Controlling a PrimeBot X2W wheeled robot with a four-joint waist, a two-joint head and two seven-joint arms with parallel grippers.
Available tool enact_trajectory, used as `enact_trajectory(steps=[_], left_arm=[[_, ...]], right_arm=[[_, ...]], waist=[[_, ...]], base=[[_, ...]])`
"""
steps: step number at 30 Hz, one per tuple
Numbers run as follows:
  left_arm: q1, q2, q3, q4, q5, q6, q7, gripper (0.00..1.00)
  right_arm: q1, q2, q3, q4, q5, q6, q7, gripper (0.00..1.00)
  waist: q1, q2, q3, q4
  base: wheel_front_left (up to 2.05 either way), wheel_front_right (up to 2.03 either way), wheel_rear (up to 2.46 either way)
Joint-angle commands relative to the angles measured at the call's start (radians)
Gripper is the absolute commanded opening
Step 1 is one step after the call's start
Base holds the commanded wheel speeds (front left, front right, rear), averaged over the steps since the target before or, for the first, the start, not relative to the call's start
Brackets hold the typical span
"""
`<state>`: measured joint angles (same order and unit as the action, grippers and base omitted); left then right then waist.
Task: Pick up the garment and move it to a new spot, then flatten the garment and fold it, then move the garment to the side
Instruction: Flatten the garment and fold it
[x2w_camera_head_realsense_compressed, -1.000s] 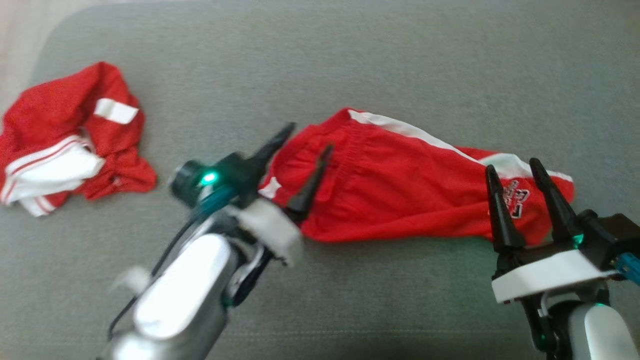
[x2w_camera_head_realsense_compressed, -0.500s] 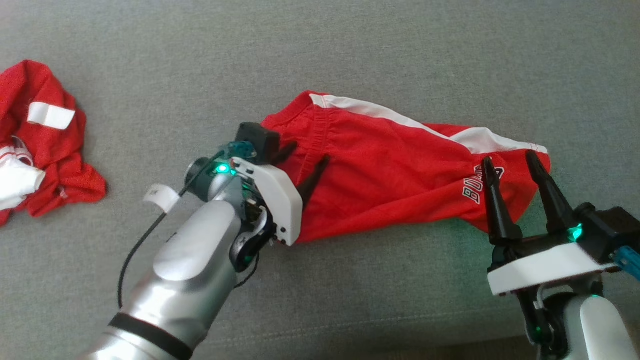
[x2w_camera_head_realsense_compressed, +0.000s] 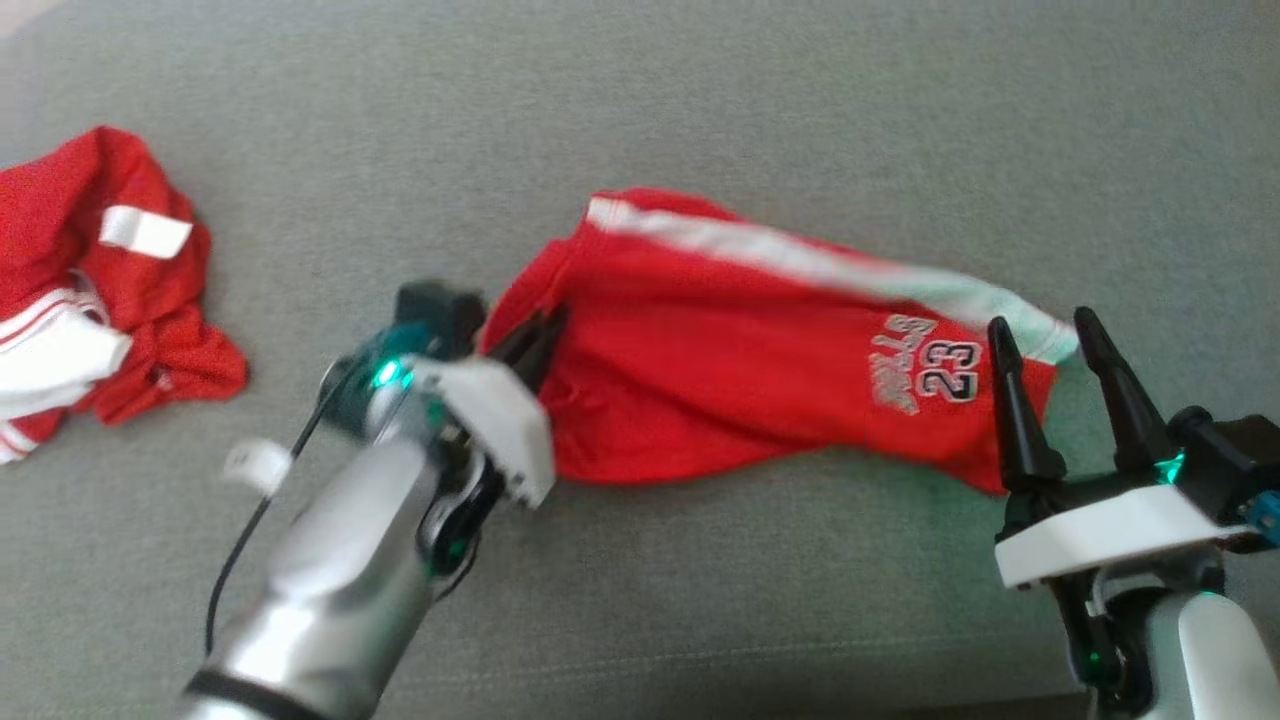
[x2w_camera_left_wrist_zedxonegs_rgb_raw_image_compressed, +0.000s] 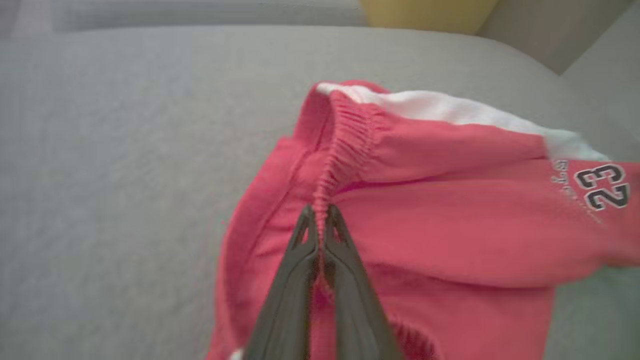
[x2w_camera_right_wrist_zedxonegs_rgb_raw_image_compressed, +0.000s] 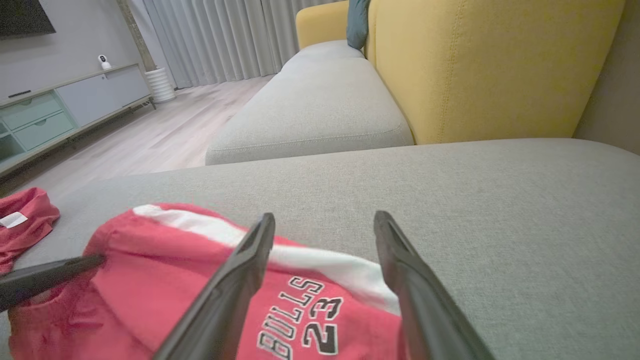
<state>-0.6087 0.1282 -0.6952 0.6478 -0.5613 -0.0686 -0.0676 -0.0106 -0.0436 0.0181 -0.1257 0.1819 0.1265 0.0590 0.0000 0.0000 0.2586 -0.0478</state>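
The left gripper (x2w_camera_left_wrist_zedxonegs_rgb_raw_image_compressed: 318, 211) has just closed on the red fabric shorts (x2w_camera_head_realsense_compressed: 740, 390), so lifting seems possible; the right gripper (x2w_camera_head_realsense_compressed: 1047, 345) is open.

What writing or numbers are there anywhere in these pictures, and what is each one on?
"BULLS": printed on the leg of the red shorts, clearest in the right wrist view.
"23": under that word on the same shorts.
White tag on the other red garment: no text can be made out.
White tab near the left forearm: too blurred to read.
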Motion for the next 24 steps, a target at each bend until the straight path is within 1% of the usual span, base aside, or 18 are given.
enact_trajectory(steps=[1, 8, 11, 12, 14, 15, 16, 18, 20, 24], left_arm=[[0.004, 0.035, 0.038, -0.028, -0.004, 0.013, -0.014, 0.00], [0.140, 0.083, 0.083, -0.107, -0.046, 0.086, -0.028, 0.00], [0.193, 0.093, 0.092, -0.153, -0.060, 0.114, -0.023, 0.00], [0.222, 0.094, 0.095, -0.182, -0.067, 0.130, -0.023, 0.00], [0.250, 0.091, 0.102, -0.209, -0.079, 0.147, -0.025, 0.00], [0.262, 0.092, 0.108, -0.222, -0.081, 0.159, -0.032, 0.40], [0.275, 0.093, 0.111, -0.234, -0.082, 0.167, -0.040, 1.00], [0.299, 0.096, 0.120, -0.268, -0.079, 0.186, -0.070, 1.00], [0.321, 0.106, 0.129, -0.309, -0.058, 0.213, -0.114, 1.00], [0.358, 0.146, 0.157, -0.407, 0.010, 0.278, -0.173, 1.00]], right_arm=[[-0.015, -0.007, 0.016, -0.033, -0.006, 0.004, 0.003, 1.00], [0.000, -0.007, -0.006, -0.030, -0.013, 0.004, 0.029, 1.00], [0.000, -0.007, -0.015, -0.030, -0.016, 0.004, 0.039, 1.00], [-0.001, -0.007, -0.024, -0.033, -0.020, 0.004, 0.044, 1.00], [0.001, -0.007, -0.033, -0.034, -0.026, 0.004, 0.047, 1.00], [0.001, -0.007, -0.036, -0.034, -0.028, 0.004, 0.049, 1.00], [0.001, -0.007, -0.036, -0.034, -0.033, 0.004, 0.051, 1.00], [0.005, -0.007, -0.030, -0.039, -0.044, 0.004, 0.055, 1.00], [0.012, -0.007, -0.025, -0.043, -0.047, 0.004, 0.059, 1.00], [0.037, -0.007, -0.006, -0.060, -0.052, 0.004, 0.065, 1.00]], waist=[[0.0000, 0.0000, -0.010, 0.014], [0.0000, 0.0000, -0.037, 0.057], [0.0000, 0.0000, -0.044, 0.068], [0.0000, 0.0000, -0.049, 0.074], [0.0000, 0.0000, -0.057, 0.080], [0.0000, 0.0000, -0.061, 0.083], [0.0000, 0.0000, -0.065, 0.086], [0.0000, 0.0000, -0.076, 0.091], [0.0000, 0.0000, -0.087, 0.097], [0.0000, 0.0000, -0.108, 0.107]], base=[[0.00, 0.00, 0.00], [0.00, 0.00, 0.00], [0.00, 0.00, 0.00], [0.00, 0.00, 0.00], [0.00, 0.00, 0.00], [0.00, 0.00, 0.00], [0.00, 0.00, 0.00], [0.00, 0.00, 0.00], [0.00, 0.00, 0.00], [0.00, 0.00, 0.00]])
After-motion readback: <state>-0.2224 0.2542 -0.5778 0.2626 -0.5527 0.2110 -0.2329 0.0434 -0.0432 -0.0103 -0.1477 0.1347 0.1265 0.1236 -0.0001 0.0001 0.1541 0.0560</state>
